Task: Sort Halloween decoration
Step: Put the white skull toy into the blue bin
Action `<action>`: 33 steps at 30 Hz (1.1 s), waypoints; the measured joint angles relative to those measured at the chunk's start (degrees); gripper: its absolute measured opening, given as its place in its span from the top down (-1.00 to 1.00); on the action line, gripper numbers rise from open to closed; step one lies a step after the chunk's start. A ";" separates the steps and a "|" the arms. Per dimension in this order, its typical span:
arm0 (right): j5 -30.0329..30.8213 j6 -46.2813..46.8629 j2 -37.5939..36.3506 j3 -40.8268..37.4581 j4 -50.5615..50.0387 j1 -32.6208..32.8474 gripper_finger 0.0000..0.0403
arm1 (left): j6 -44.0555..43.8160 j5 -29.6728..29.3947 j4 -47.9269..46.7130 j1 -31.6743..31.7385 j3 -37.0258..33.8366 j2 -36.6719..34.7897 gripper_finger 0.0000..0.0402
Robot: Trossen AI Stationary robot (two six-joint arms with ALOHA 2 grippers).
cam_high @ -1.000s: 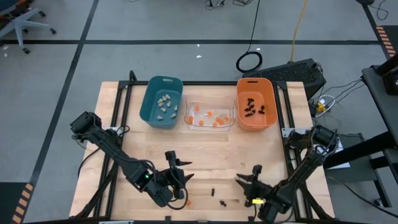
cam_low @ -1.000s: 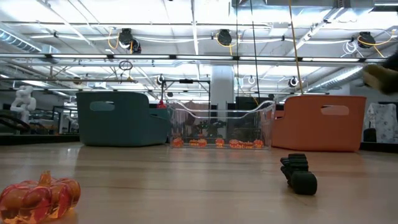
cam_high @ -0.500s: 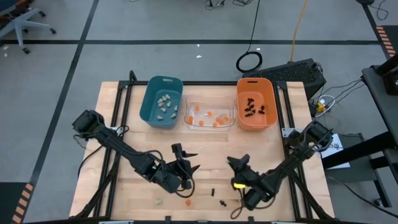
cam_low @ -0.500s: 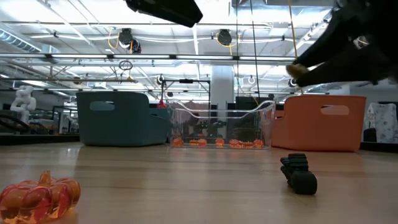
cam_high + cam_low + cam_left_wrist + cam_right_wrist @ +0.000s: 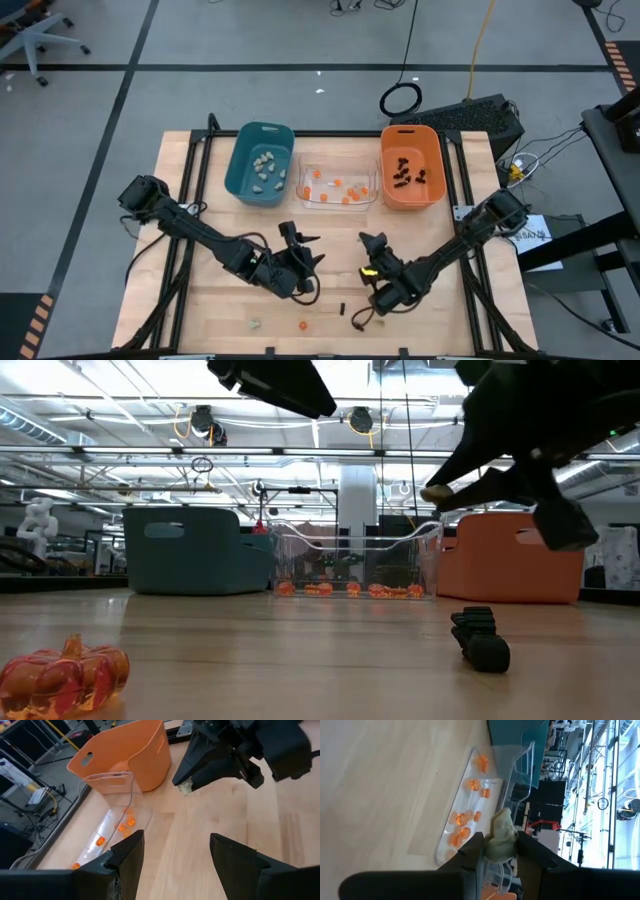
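Halloween decoration mostly binned; a few strays lie on the desk (image 5: 180, 170) well short of the clear bin (image 5: 338, 187). Right gripper (image 5: 501, 851) jaws clamped on a pale lump (image 5: 500, 841); left gripper (image 5: 172, 852) jaws apart, empty

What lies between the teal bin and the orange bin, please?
The clear bin, holding small orange trinkets, sits between the teal bin and the orange bin; the high view shows it best.

The pale trinket (image 5: 255, 325) near the desk's (image 5: 200, 200) front edge is too small to make out its shape.
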 joint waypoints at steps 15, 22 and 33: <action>-11.30 11.33 -0.02 0.00 0.63 -3.54 0.67 | 3.94 1.29 -0.22 0.11 0.00 0.00 -0.12; -21.13 19.78 -0.02 0.02 6.71 -3.52 0.67 | 3.96 8.79 -0.44 0.00 0.00 0.00 -0.12; -38.73 23.96 -0.04 0.02 27.19 -3.64 0.67 | 11.22 24.85 -0.36 -2.40 0.00 0.00 -0.12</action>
